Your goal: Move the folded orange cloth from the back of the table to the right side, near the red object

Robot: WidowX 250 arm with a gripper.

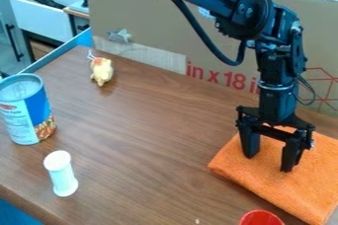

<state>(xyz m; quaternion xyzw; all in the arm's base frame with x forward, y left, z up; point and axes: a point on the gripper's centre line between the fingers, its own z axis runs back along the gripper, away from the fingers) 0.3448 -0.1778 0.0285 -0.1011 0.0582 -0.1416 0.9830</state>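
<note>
Hand [269, 163] open over orange cloth [290, 189] on tabletop's [145, 135] right, near far edge; risk: shallow closure could catch only the top layer, letting soft fabric slip or bunch

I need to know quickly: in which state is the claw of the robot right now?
Claw: open, its tips apart at the orange cloth, nothing held; if they touch it, I cannot tell.
</note>
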